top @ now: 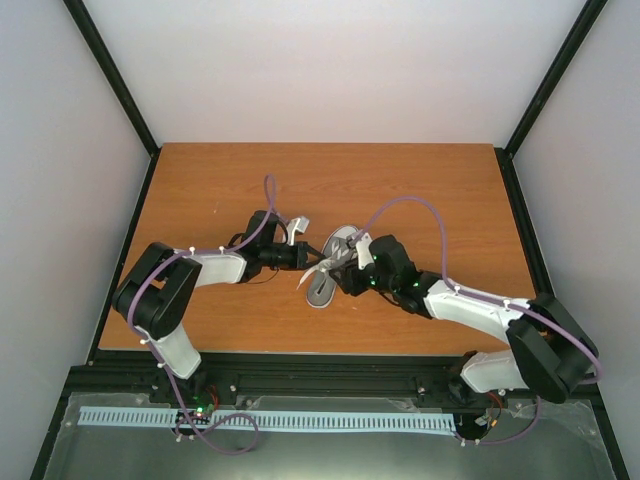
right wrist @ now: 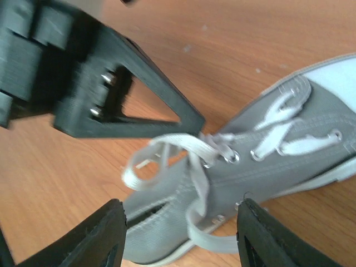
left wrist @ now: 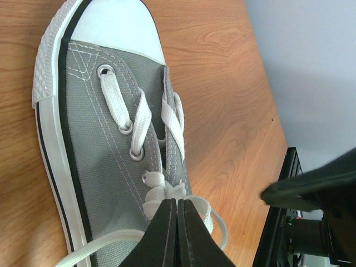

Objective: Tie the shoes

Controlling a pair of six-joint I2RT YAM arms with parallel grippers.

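The wooden table (top: 420, 180) carries the grey sneaker (top: 321, 290) at the centre of the overhead view, and both my arms reach inward to it. My right gripper (right wrist: 181, 204) stands released astride its heel end. My left gripper (left wrist: 177, 201) is clenched on the white laces (left wrist: 172, 119).

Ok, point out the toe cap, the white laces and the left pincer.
toe cap (left wrist: 114, 25), left wrist view, middle of the cap.
white laces (left wrist: 115, 101), left wrist view, strand between two eyelets.
left pincer (left wrist: 177, 204), left wrist view, between its shut fingertips.
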